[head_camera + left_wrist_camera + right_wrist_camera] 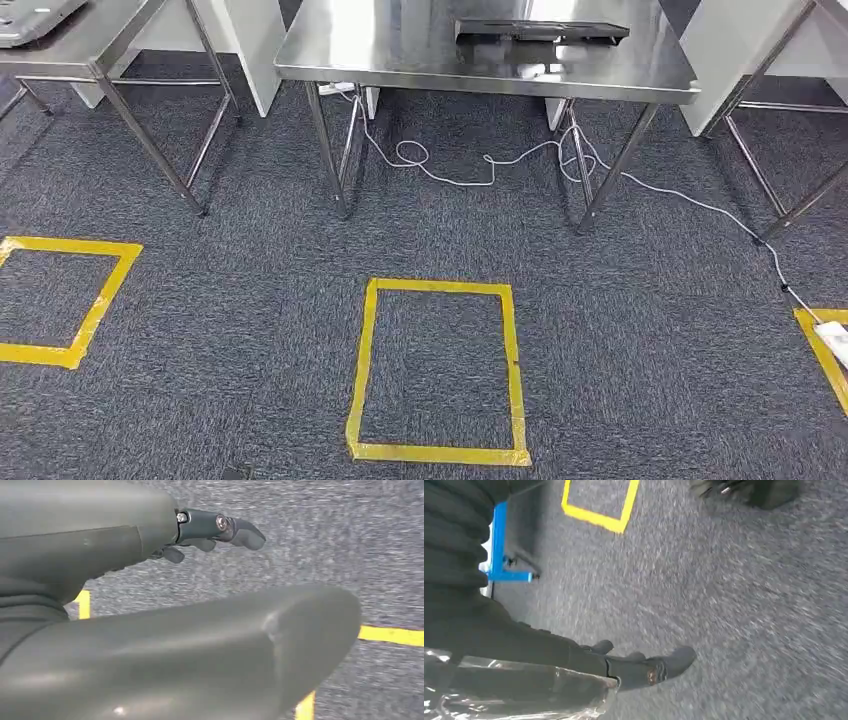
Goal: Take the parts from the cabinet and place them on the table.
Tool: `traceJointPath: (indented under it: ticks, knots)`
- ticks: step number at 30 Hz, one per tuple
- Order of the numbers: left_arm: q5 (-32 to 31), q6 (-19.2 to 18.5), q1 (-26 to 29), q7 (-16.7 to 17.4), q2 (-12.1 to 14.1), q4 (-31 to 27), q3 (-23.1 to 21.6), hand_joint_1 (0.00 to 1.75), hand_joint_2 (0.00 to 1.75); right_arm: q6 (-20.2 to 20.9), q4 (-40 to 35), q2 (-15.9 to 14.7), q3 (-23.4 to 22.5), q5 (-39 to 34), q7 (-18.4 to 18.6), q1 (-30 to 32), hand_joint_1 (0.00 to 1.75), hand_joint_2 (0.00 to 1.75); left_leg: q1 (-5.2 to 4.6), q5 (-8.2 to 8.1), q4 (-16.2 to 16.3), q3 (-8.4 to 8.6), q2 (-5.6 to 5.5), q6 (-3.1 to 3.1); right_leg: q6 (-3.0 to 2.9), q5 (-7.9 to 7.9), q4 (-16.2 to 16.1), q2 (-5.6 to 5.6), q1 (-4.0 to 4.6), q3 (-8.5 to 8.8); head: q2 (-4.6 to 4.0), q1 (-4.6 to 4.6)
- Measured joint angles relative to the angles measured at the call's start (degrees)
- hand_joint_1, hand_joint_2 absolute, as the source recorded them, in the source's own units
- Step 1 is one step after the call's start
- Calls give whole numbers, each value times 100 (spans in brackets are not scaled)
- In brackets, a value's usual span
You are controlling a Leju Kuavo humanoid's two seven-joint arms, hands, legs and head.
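While the left hand hangs over grey carpet, fingers loosely extended and apart, nothing in it, the right hand is open and empty too, crinkled clear plastic beside it. Blue frame sits behind that hand. Head view, nearest first: yellow tape rectangle dead centre on the floor, another tape square off left, tape corner at the right edge. Beyond that a white cable loops between the legs of the steel surface. Black tray lies on its far side. Second steel table further left
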Motion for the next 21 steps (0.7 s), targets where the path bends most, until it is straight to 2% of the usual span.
traceJointPath:
  ticks: [1, 2, 3, 4, 5, 6, 7, 8, 9, 10, 11, 12, 13, 14, 15, 16, 17, 19, 20, 21]
  knots:
    - [-13, 0, -7, 0, -2, -7, -9, 0, 0, -20, -11, 4, -66, -81, -52, -17, 0, 175, -11, 96, 3, -36, 19, -41, -81, -266, -774, 14, 82, 333, 0, 2]
    - [-22, -4, -13, -2, 2, -7, -13, 0, 0, -22, -9, 15, -122, -149, -98, -31, 0, 175, -1, 214, -81, -24, 32, -75, -103, -218, -653, 24, 95, 242, 0, -37]
    - [-35, -7, -13, -2, 2, -6, -17, 0, 0, -28, -9, 24, -192, -208, -151, -27, 0, 175, 17, 285, -103, -37, 34, -101, -125, -186, -652, 25, 114, 191, 0, -13]
    - [-39, -11, -1, -2, 4, -4, -17, 0, 0, -31, -9, 31, -249, -240, -188, -10, 0, 175, 11, 388, -152, -49, 29, -145, -183, -109, -633, 22, 110, 119, 0, -31]
    - [-39, -15, 10, -2, 13, 9, -20, 0, 0, -28, 0, 57, -288, -247, -216, -8, 0, 175, 62, 292, -123, -94, 8, -180, -260, -26, -632, 11, -61, 85, 0, -42]
    - [-44, -15, 15, 7, 22, 9, -20, 0, 0, -17, 2, 66, -319, -249, -249, 9, 0, 175, 69, -70, 41, -155, 4, -206, -317, 39, -625, -17, -20, 13, 0, -44]
    - [-46, -15, 27, 11, 22, 9, -20, 0, 0, -6, 2, 68, -339, -244, -275, 26, 0, 175, 84, -507, 367, -228, 0, -220, -417, 116, -625, -41, -12, -50, 0, -52]
    - [-50, -15, 27, 11, 24, 9, -20, 0, 0, 9, 2, 76, -352, -240, -295, 28, 0, 175, 88, -923, 856, -299, -20, -251, -429, 201, -624, -48, 6, -140, 0, -44]
    - [-52, -15, 21, 13, 24, 9, -20, 0, 0, 13, 2, 90, -363, -240, -310, 27, 0, 175, 98, -1168, 1325, -350, -26, -282, -431, 281, -618, -49, 25, -234, 0, -53]
    - [-57, -15, 17, 13, 24, 9, -20, 0, 0, 15, 2, 96, -376, -240, -321, 27, 0, 175, 111, -1203, 1680, -346, -30, -305, -425, 358, -599, -51, 36, -336, 0, -44]
    - [-57, -15, 15, 18, 26, 9, -22, 0, 0, 22, 2, 98, -393, -238, -323, 27, 0, 175, 121, -1058, 1829, -269, -32, -318, -408, 422, -560, -51, 36, -393, 0, -46]
    - [-57, -15, 12, 26, 26, 9, -22, 0, 0, 39, 2, 98, -404, -238, -323, 28, 0, 175, 133, -833, 1767, -100, -33, -320, -384, 473, -502, -49, 33, -530, 0, -52]
    - [-57, -17, 4, 28, 26, 4, -22, 0, 0, 48, 4, 98, -419, -238, -323, 30, 0, 175, 151, -619, 1496, 193, -32, -317, -365, 524, -427, -43, 26, -660, 0, -55]
    - [-59, -22, -8, 28, 26, 2, -22, 0, 0, 63, 4, 98, -439, -236, -323, 31, 0, 175, 159, -582, 1037, 589, -39, -300, -324, 553, -355, -32, 23, -777, 0, -50]
    - [-59, -24, -34, 31, 26, -4, -22, 0, 0, 72, 2, 98, -448, -218, -323, 26, 0, 175, 161, -870, 514, 922, -64, -274, -290, 588, -295, -28, 23, -847, 0, -55]
    - [-66, -20, -46, 28, 26, -13, -22, 0, 0, 79, 4, 101, -450, -198, -323, 24, 0, 175, 127, -1056, 59, 1185, -81, -242, -251, 628, -254, -29, 59, -907, 0, -48]
    - [-68, -15, -52, 28, 28, -13, -22, 0, 0, 83, 4, 101, -454, -181, -323, 23, 0, 175, 100, -1037, 110, 1132, -63, -209, -190, 693, -281, -41, 55, -919, 0, -30]
    - [-74, -4, -49, 33, 35, -13, -22, 0, 0, 83, 4, 107, -454, -150, -323, 16, 0, 175, 50, -955, 68, 1075, -62, -104, -117, 809, -323, -41, 32, -952, 0, -33]
    - [-72, -4, -47, 35, 31, -11, -20, 0, 0, 85, 11, 103, -457, -144, -323, 46, 0, 175, 88, -833, -48, 985, -36, -28, -69, 863, -336, -37, 101, -995, 0, -28]
    - [-74, 2, -66, 35, 26, -13, -22, 0, 0, 83, 11, 90, -461, -142, -323, 46, 0, 175, 84, -722, -81, 946, -7, 1, -100, 704, -223, -27, 57, -1086, 0, -39]
